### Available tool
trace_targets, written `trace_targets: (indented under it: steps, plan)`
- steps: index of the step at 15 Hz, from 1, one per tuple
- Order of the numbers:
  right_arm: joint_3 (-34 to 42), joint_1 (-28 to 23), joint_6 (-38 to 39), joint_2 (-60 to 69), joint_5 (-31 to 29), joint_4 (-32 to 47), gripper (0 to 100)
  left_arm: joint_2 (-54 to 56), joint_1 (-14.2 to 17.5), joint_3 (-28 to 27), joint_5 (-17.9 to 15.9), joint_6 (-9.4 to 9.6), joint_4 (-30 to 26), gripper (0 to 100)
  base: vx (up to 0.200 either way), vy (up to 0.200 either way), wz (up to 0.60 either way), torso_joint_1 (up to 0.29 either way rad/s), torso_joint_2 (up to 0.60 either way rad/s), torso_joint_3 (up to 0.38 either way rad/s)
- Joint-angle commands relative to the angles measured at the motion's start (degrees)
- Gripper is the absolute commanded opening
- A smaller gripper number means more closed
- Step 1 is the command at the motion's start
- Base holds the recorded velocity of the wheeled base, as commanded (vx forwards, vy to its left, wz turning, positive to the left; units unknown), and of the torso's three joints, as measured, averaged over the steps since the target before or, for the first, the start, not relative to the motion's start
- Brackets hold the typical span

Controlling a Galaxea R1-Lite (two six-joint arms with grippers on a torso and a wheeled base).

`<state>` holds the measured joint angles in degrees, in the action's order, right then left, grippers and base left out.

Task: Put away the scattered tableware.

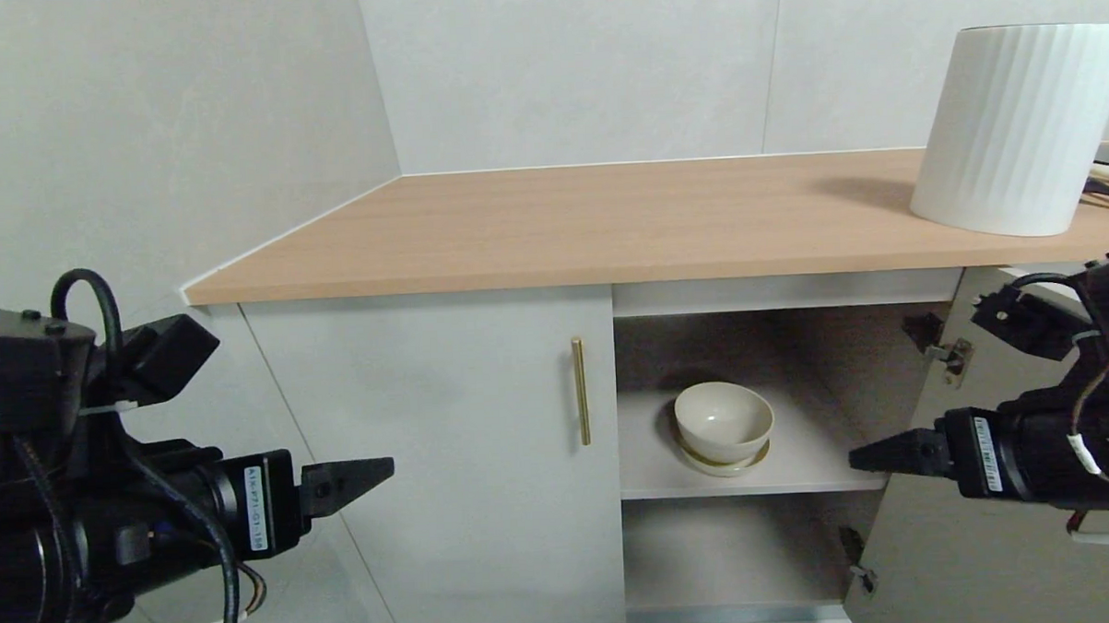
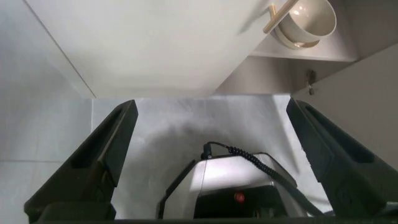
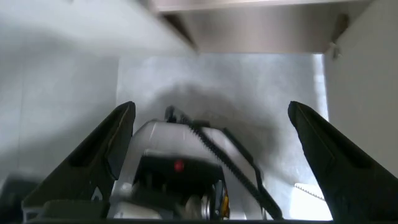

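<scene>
With the bowl (image 1: 723, 421) sitting on the shelf (image 1: 804, 464) and the left gripper (image 1: 376, 470) and right gripper (image 1: 864, 456) hanging open, empty, I'm betting on a slow push near the free edge of the cabinet door (image 1: 923, 557).

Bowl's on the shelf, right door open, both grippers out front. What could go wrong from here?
1. The bowl and its plate sit near the shelf front edge; a nudge could knock them out.
2. The right gripper hangs right by the open door; swinging that shut might catch it.
</scene>
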<state>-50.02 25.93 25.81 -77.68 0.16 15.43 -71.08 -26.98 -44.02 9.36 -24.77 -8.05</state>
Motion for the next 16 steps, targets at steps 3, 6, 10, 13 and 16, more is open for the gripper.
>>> trace_targets:
  steps: [3, 6, 10, 13, 16]
  plan:
    - [1.59, 1.84, -0.32, 4.73, -0.25, 0.21, 100, -0.55, 0.26, 0.07, 0.13, 0.07, 0.14, 100, 0.000, 0.000, 0.00, 0.000, 0.00, 0.000]
    - [1.59, 1.84, -0.32, 4.29, -0.25, 1.09, 100, -1.25, 0.26, 0.25, 0.04, -0.10, 0.14, 100, -0.133, 0.000, 0.00, 0.003, 0.00, 0.002]
    - [1.50, 1.93, -2.69, 3.41, -0.33, 4.43, 100, -1.60, 0.26, 0.51, 0.04, -0.10, 0.14, 100, -0.200, 0.000, 0.00, 0.005, 0.00, -0.001]
    - [1.59, 1.93, -2.78, 3.59, -0.42, 4.43, 100, -1.60, 0.17, 0.60, 0.04, -0.10, 0.14, 100, -0.200, 0.000, 0.00, 0.002, 0.01, 0.004]
    - [1.50, 1.93, -2.78, 3.94, -0.42, 4.43, 100, -1.51, 0.17, 0.60, 0.04, -0.10, 0.14, 100, -0.200, 0.000, 0.00, 0.005, 0.00, 0.001]
